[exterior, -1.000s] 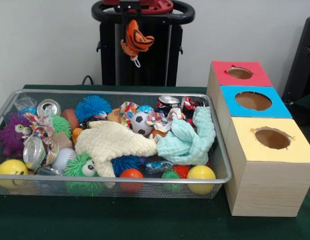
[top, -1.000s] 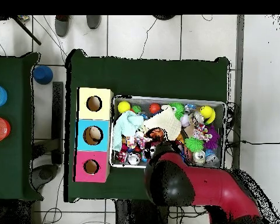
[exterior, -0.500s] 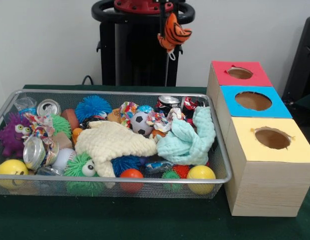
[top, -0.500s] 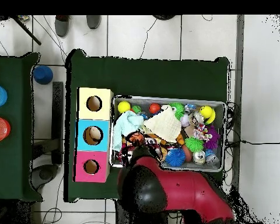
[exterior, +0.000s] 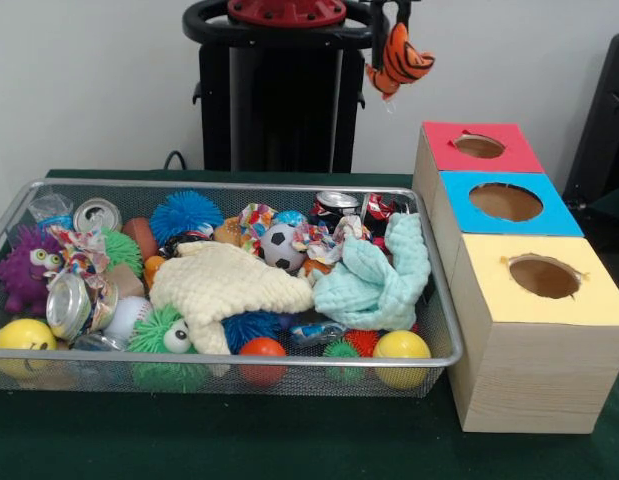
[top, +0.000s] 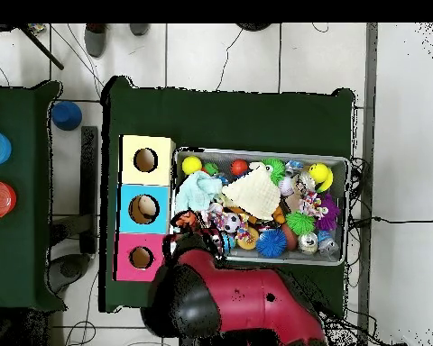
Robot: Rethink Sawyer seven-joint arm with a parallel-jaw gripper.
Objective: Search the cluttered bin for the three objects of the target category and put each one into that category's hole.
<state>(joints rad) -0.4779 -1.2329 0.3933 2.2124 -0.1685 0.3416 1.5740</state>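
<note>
The gripper (exterior: 393,12) hangs high at the top of the front view, jaws clamped on an orange-and-black striped tiger toy (exterior: 400,58) that dangles free in the air, clear of everything below. It sits above the gap between the wire bin (exterior: 444,300) and the red box (exterior: 476,146), a touch nearer the boxes.

From overhead, the bulky red and black arm (top: 229,302) covers the bin's lower left corner, and the tiger toy (top: 186,219) peeks out at the bin's left edge, right beside the blue box (top: 144,209).

Three wooden boxes stand touching in a row just beside the bin: red, blue (exterior: 506,202), then yellow (exterior: 542,277), each with a round hole on top.

The bin itself is packed. A cream knitted cloth (exterior: 229,285) sprawls across the middle, a pale mint cloth (exterior: 379,275) bunched at its right end. A small soccer ball (exterior: 281,246) sits between them toward the back, a blue spiky ball (exterior: 186,214) behind, crushed cans (exterior: 96,214) at the left, a purple fuzzy creature (exterior: 24,268) in the left corner. Along the front edge: yellow smiley ball (exterior: 21,340), green googly-eyed puff (exterior: 164,340), orange ball (exterior: 262,350), plain yellow ball (exterior: 401,347).
</note>
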